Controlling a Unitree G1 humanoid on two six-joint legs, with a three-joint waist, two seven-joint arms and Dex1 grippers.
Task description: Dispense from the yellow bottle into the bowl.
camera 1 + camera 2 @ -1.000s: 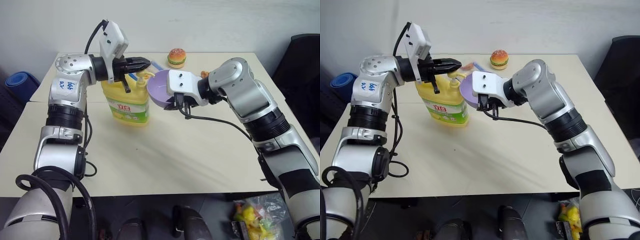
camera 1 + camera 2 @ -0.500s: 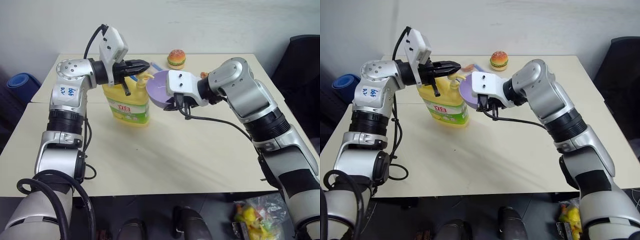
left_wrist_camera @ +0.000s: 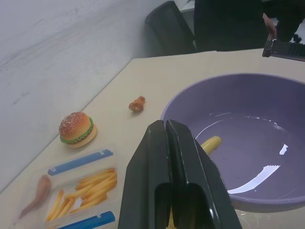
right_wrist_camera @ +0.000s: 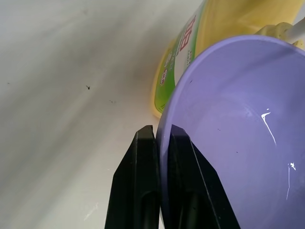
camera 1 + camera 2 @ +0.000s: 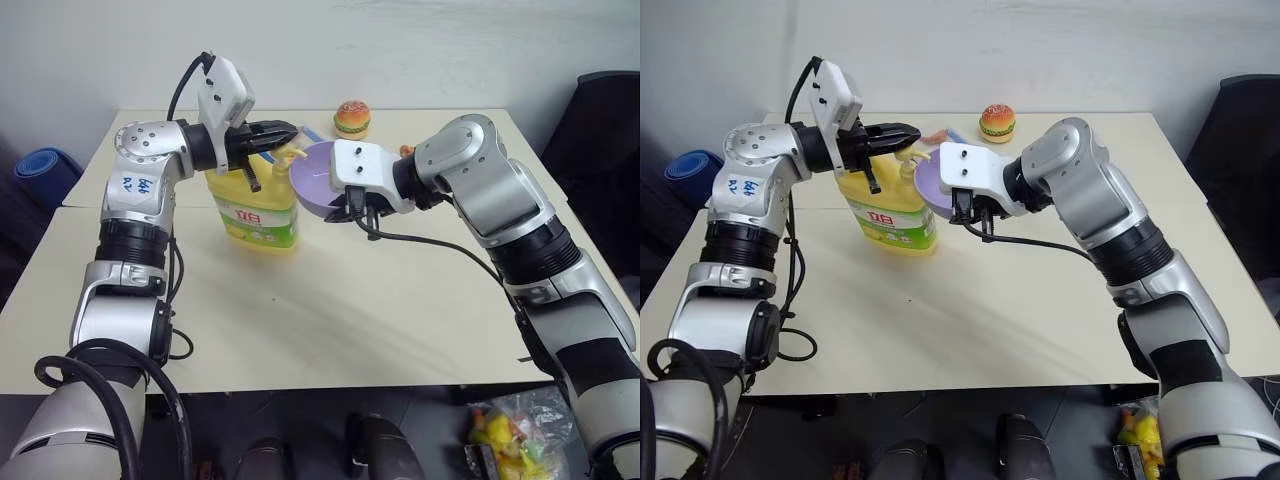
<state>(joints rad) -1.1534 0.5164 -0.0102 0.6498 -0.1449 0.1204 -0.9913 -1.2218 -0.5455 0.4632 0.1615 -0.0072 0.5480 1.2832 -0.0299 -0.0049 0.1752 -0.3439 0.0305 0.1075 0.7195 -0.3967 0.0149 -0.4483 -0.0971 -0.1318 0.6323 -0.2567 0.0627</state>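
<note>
Yellow bottle stands upright, spout aimed into bowl, which is pinched by right gripper; left gripper is closed atop the pump.

The yellow bottle's pump top sits hidden under the left pincer (at its twelve o'clock).

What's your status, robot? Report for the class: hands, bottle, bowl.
Left hand shut over yellow bottle pump. Right hand shut on bowl rim, bowl held under spout. Nothing obstructing.
</note>
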